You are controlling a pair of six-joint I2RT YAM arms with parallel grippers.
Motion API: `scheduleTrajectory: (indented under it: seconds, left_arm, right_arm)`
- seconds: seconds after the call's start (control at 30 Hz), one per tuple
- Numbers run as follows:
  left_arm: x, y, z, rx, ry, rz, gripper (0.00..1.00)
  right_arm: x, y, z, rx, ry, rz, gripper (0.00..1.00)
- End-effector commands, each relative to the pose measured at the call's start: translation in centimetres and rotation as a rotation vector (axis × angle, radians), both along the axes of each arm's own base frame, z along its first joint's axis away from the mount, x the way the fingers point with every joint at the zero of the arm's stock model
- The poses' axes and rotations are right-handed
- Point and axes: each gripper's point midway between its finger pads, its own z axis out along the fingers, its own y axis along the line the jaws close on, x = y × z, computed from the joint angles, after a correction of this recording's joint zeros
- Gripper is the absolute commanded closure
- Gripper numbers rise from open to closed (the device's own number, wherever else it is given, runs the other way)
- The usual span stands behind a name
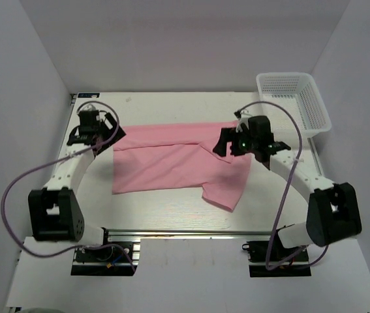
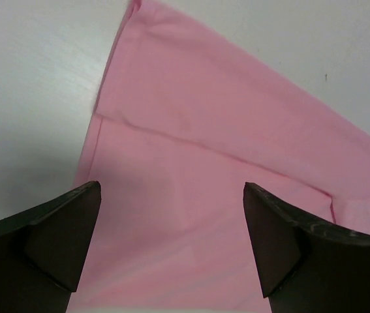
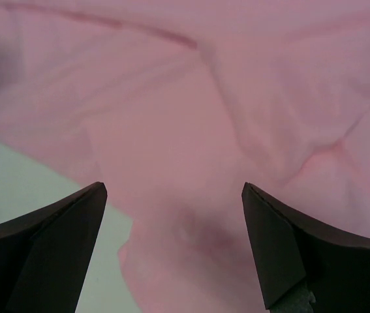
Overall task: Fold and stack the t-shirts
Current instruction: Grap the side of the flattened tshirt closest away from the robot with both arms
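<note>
Fingertips [image 2: 61,241] parted wide, nothing held

Left wrist view: dark left gripper [image 2: 171,189] at the bottom edge, jaws far apart, empty gap between. Beyond them the t-shirt [image 2: 224,169], light pink, filling centre and right. Straight side edge running from top centre down to lower left, with bare white table [image 2: 34,78] left of it and in the upper right.

Right wrist view: right gripper [image 3: 175,189] equally wide, gripping nothing, over wrinkled pink cloth. Sliver of table at left and lower left. Contact between fingertips and cloth impossible to tell in either wrist view.

Top view: t-shirt across the middle, far side folded over toward the front, one sleeve jutting toward lower centre-right. Left gripper at its upper-left corner. Right gripper over its upper-right part, hiding the cloth beneath. Open table along the top edge, down the left side, and between cloth and arm bases at the bottom. White mesh basket [image 1: 289,88] at upper right, apart from the shirt, just behind the right arm. Far end of the shirt cut off in both wrist views.
</note>
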Motion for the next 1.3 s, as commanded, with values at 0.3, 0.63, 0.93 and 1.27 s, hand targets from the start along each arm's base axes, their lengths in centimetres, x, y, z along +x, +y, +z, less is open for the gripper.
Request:
scheduleTrajectory:
  seconds: [0.3, 0.63, 0.93, 1.27]
  left_arm:
    - [-17.4, 0.6, -11.0, -0.029, 0.281, 0.108, 0.02]
    - [-18.8, 1.5, -13.3, 0.004, 0.321, 0.171, 0.27]
    - [-18.9, 1.7, -14.8, 0.009, 0.372, 0.188, 0.70]
    - [-18.5, 1.2, -14.4, 0.006, 0.351, 0.153, 1.00]
  right_arm:
    - [-14.8, -5.3, -7.4, -0.071, 0.305, -0.158, 0.10]
    - [-17.2, -4.5, -9.3, -0.004, 0.384, -0.122, 0.10]
    - [-17.9, -4.0, -10.6, 0.008, 0.428, -0.105, 0.11]
    - [-20.9, -4.3, -12.7, -0.012, 0.568, -0.089, 0.25]
